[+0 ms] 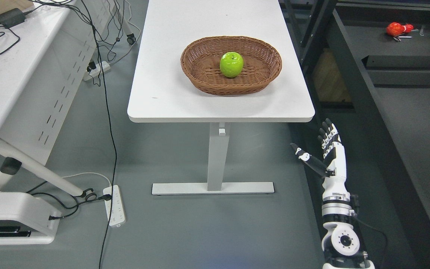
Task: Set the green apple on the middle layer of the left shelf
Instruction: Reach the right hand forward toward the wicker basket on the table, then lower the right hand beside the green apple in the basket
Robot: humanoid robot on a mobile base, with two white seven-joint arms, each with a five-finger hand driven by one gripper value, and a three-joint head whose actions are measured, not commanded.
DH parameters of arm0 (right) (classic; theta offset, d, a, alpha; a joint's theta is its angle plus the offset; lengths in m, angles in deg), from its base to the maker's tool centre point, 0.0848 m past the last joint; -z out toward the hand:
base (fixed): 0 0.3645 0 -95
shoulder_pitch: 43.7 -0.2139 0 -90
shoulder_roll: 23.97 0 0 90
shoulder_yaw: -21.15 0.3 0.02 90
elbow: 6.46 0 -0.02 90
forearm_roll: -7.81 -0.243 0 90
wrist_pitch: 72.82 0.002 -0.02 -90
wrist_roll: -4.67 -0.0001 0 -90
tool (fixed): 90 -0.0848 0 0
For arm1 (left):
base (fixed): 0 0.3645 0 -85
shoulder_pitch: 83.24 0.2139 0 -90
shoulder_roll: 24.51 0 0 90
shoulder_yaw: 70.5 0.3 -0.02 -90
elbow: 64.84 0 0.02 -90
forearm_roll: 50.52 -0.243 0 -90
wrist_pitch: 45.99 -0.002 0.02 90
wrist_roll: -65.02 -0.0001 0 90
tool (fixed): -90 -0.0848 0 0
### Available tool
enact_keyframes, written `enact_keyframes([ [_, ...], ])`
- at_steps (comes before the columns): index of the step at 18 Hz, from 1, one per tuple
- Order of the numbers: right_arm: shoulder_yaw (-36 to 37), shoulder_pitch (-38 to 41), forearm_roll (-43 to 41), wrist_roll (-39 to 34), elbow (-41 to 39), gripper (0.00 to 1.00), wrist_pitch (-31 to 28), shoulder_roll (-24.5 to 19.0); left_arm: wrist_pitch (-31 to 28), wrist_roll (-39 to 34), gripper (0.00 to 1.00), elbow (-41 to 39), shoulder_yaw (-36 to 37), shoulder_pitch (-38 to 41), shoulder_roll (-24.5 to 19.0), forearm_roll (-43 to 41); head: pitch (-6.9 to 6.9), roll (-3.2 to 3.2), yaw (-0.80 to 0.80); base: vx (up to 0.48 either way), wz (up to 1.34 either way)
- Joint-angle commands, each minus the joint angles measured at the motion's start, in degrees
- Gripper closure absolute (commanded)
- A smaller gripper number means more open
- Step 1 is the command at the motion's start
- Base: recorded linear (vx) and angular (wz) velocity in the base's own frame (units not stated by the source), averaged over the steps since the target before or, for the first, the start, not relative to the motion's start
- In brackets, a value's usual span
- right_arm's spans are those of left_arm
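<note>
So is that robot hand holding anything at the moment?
No, nothing. The right robot hand is open and empty, below the table edge. The green apple sits untouched in the wicker basket.

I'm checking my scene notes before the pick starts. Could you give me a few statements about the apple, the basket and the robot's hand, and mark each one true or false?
1. The green apple lies inside the wicker basket. True.
2. The right hand is closed around the apple. False: it hangs open below the table edge, holding nothing.
3. The basket sits on the white table. True.
4. The basket holds two apples. False: only one.
5. A white power strip lies on the floor left of the table's foot. True.
6. The left hand reaches over the basket. False: no left hand is in view.
</note>
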Motion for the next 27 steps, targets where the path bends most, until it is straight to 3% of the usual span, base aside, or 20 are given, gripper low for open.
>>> enact_keyframes([
  [1,2.9,-1.5,23.8,0.9,-1.4,0.00,-3.5,7.6,0.0,0.0,0.00,0.0,0.0,0.0,-1.0,0.0,0.00,0.00,0.00,0.000,0.00],
  [6,2.9,-1.7,23.4,-0.9,-3.7,0.00,-3.5,7.8,0.0,0.0,0.00,0.0,0.0,0.0,-1.0,0.0,0.00,0.00,0.00,0.023,0.00],
  [10,3.9,-2.0,21.3,-0.9,-5.1,0.00,4.5,8.4,0.0,0.0,0.00,0.0,0.0,0.0,-1.0,0.0,0.00,0.00,0.00,0.092,0.01],
  [15,3.0,-5.2,17.9,-3.6,-4.9,0.00,3.7,13.0,0.0,0.0,0.00,0.0,0.0,0.0,-1.0,0.0,0.00,0.00,0.00,0.158,0.12],
  [19,0.2,-6.6,17.9,-9.9,-4.8,0.00,3.7,13.8,0.0,0.0,0.00,0.0,0.0,0.0,-1.0,0.0,0.00,0.00,0.00,0.167,0.18],
  [27,-6.1,-8.9,19.1,-10.3,-3.9,0.00,3.7,13.7,0.0,0.0,0.00,0.0,0.0,0.0,-1.0,0.0,0.00,0.00,0.00,0.153,0.20],
])
